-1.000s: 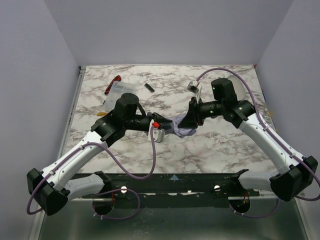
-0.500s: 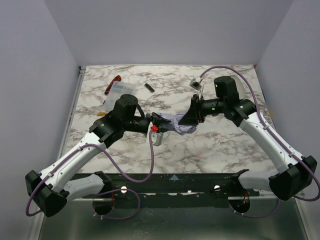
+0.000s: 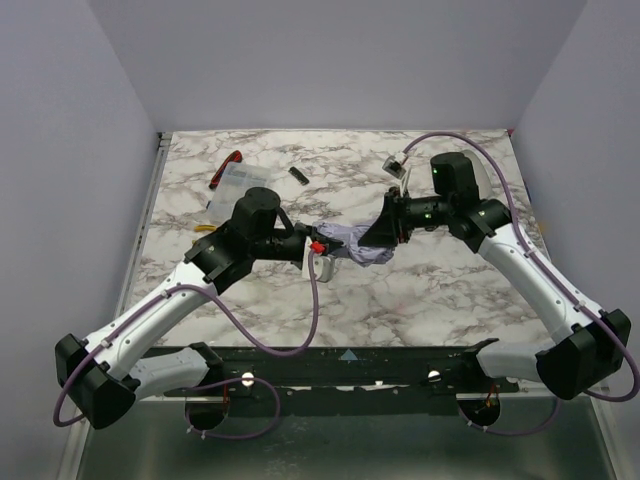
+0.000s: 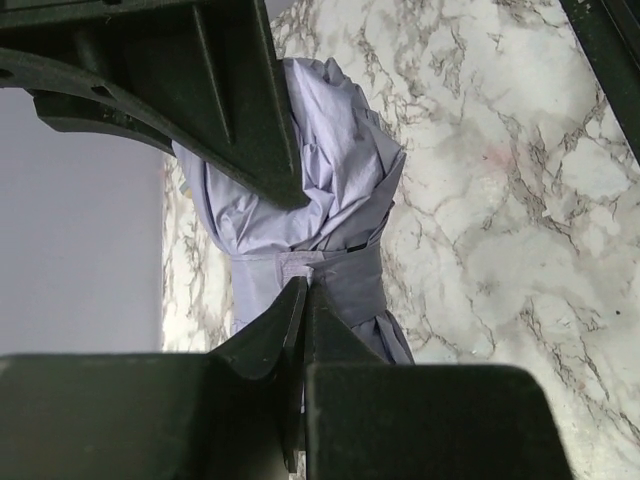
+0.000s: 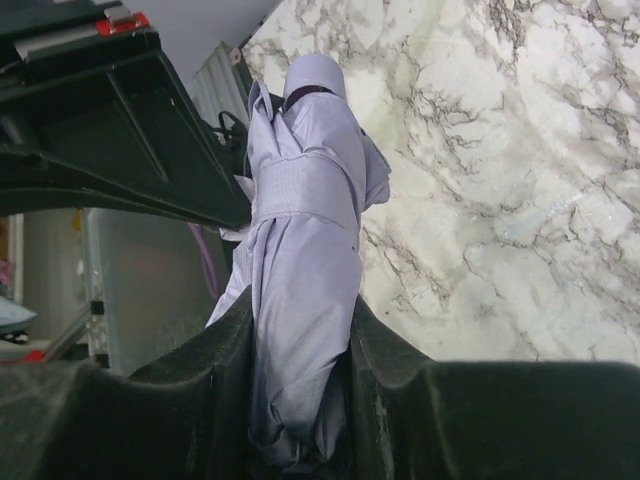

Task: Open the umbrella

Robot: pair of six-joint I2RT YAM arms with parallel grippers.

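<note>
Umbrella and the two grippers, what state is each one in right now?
umbrella: folded shut, held off the table
strap: wrapped around the folded fabric
left gripper: shut, tips at the strap's tab
right gripper: shut on the umbrella

From above, the umbrella (image 3: 352, 243) shows only a short lavender stretch between the left gripper (image 3: 328, 245) and the right gripper (image 3: 378, 240) — both ends covered, handle and shaft out of sight. In the left wrist view the fingertips (image 4: 285, 320) meet at the strap tab (image 4: 300, 268), yet whether they pinch it cannot be told, and the bundle's top is behind the right gripper's dark finger. The red-handled item (image 3: 228, 167) and black stick (image 3: 297, 175) far back are too small to identify.
</note>
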